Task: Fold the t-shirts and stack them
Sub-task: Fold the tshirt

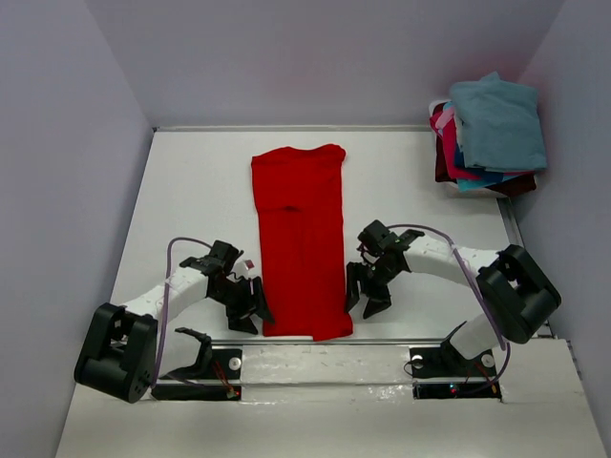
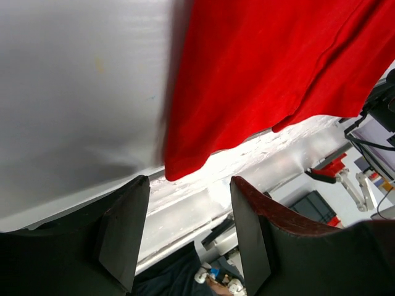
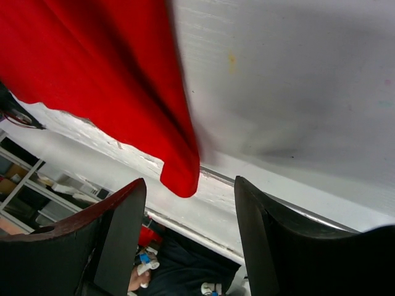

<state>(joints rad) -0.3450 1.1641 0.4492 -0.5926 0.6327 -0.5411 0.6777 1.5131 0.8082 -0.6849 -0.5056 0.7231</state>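
- As I look down from the top view, the red t-shirt [image 1: 300,239] lies flat in a long strip down the middle of the white worktop [image 1: 191,210]. Its lower hem reaches the metal rail across the worktop, below the centre of the frame.
- At the upper right of the frame a pile of t-shirts [image 1: 492,134] sits in the far corner. A teal-blue one is on top, with pink, blue and dark maroon showing beneath, and the pile is well apart from both arms.
- The left fingers [image 1: 258,307] hang just beside the shirt's lower left edge. On the left wrist camera I see them spread apart and gripping nothing, with the shirt's corner beyond the gap.
- The right fingers [image 1: 374,303] hang just beside the lower right edge. They are likewise spread and empty, and the red corner shows above their gap.
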